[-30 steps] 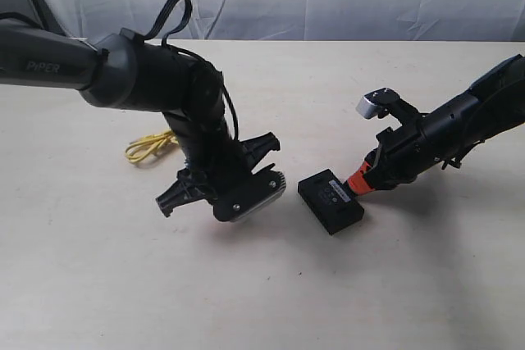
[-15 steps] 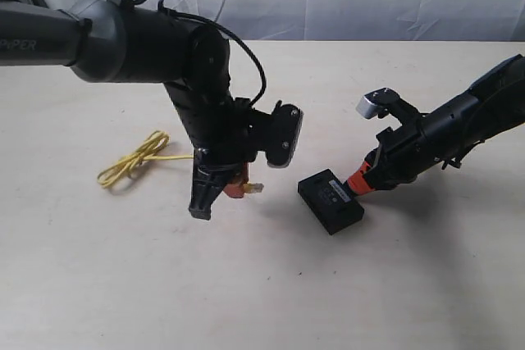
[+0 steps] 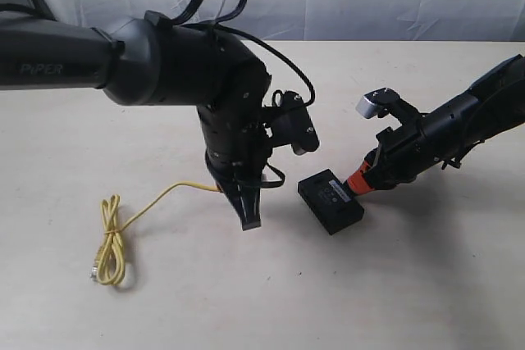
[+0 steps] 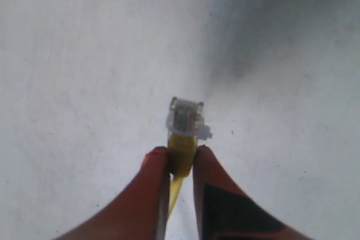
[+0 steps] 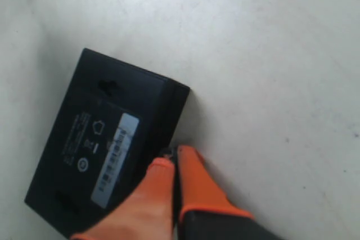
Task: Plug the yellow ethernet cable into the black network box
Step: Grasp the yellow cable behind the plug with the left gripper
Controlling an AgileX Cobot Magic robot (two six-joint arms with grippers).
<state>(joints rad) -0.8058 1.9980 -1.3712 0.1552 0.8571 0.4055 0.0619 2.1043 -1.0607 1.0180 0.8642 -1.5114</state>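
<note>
**Exterior view.** My left gripper point(image 3: 248, 217) points down at the table point(image 3: 410, 293). It stands just left of the black network box point(image 3: 330, 201) and apart from it. The yellow ethernet cable point(image 3: 152, 202) runs from that gripper leftward across the table to a knotted loop lying flat, well apart from the box.

**Left wrist view.** The orange fingers point(image 4: 149, 189) are clamped on the cable just behind its clear plug point(image 4: 185, 117), which juts past the tips above bare table.

**Right wrist view.** My right gripper point(image 5: 171, 164) has its fingers pressed together, tips at the box's long side. I think they touch it, but the blur leaves me unsure. The box lies flat, label strip point(image 5: 115, 158) up.
</note>
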